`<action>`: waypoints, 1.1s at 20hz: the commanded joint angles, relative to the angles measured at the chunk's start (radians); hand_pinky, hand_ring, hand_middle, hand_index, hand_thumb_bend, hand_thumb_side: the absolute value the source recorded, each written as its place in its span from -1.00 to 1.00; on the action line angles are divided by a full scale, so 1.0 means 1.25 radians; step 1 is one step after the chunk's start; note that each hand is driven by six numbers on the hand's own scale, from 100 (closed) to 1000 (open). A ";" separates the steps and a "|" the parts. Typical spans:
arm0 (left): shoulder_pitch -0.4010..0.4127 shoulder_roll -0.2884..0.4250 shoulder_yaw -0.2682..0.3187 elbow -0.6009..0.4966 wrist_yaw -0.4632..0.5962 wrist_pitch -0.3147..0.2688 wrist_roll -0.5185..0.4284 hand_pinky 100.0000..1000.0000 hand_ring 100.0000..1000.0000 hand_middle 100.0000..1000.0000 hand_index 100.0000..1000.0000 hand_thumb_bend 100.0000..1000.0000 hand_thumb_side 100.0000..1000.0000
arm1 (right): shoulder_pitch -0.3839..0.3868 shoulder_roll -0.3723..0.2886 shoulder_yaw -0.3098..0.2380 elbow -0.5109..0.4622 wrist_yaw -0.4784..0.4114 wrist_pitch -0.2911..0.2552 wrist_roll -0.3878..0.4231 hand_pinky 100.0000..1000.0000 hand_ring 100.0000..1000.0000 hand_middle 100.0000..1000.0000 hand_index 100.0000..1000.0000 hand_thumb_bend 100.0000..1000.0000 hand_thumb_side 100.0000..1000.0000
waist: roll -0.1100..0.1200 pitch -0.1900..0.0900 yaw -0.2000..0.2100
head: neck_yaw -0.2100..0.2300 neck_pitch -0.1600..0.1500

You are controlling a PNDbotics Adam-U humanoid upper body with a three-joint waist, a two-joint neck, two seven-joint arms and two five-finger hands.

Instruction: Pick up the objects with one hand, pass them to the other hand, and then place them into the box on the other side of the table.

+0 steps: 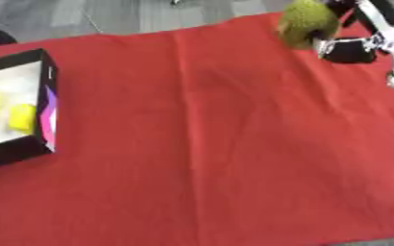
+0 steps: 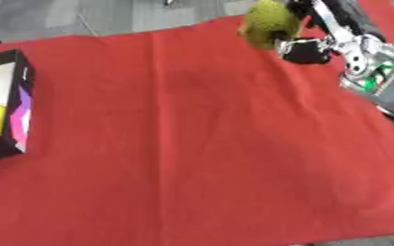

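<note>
green fuzzy ball (image 1: pixel 305 21) gripped in right hand (image 1: pixel 345 47), above cloth's far edge.

Your olive-green, rough-skinned round object (image 1: pixel 308 21) sits up at the far right of the red cloth, raised off it, with the dark fingers of your right hand (image 2: pixel 305 48) curled against its near right side. Your box (image 1: pixel 19 108) lies at the left edge of the table: black walls, a white inside, a purple and pink patch on the wall facing the middle. Inside it you see two yellow objects (image 1: pixel 21 117) side by side.
</note>
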 commanded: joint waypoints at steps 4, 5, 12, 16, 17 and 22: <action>-0.018 0.060 0.014 -0.004 0.008 0.000 0.007 0.71 0.33 0.25 0.46 -1.00 0.17 | -0.070 0.035 0.026 -0.012 0.041 0.014 0.020 -0.18 0.19 -0.06 -0.05 -0.94 -1.00 | -0.010 -0.057 -0.014 | 0.020 0.005; -0.019 0.064 0.012 -0.005 0.005 -0.001 0.004 0.71 0.33 0.26 0.46 -1.00 0.16 | -0.080 0.048 0.032 -0.012 0.049 0.016 0.022 -0.23 0.17 -0.06 -0.05 -0.95 -1.00 | -0.010 -0.060 -0.018 | 0.022 0.005; -0.056 0.082 -0.007 -0.015 -0.027 -0.003 -0.022 0.68 0.33 0.25 0.45 -1.00 0.13 | -0.135 0.140 0.080 -0.012 0.084 0.035 0.018 -0.36 0.16 -0.05 -0.05 -1.00 -1.00 | -0.010 -0.077 -0.030 | 0.032 0.005; -0.087 0.094 -0.033 -0.022 -0.056 0.004 -0.058 0.67 0.34 0.26 0.46 -1.00 0.11 | -0.154 0.173 0.105 -0.012 0.093 0.040 0.016 -0.38 0.15 -0.05 -0.05 -1.00 -1.00 | -0.009 -0.085 -0.032 | 0.035 0.005; -0.095 0.096 -0.041 -0.023 -0.064 0.005 -0.071 0.67 0.34 0.26 0.46 -1.00 0.10 | -0.157 0.179 0.111 -0.012 0.094 0.041 0.017 -0.38 0.15 -0.05 -0.05 -1.00 -1.00 | -0.009 -0.087 -0.032 | 0.036 0.005; -0.139 0.101 -0.084 -0.026 -0.106 0.014 -0.155 0.66 0.36 0.28 0.49 -1.00 0.06 | -0.171 0.210 0.138 -0.012 0.098 0.049 0.021 -0.40 0.14 -0.04 -0.05 -1.00 -1.00 | -0.009 -0.096 -0.036 | 0.046 0.005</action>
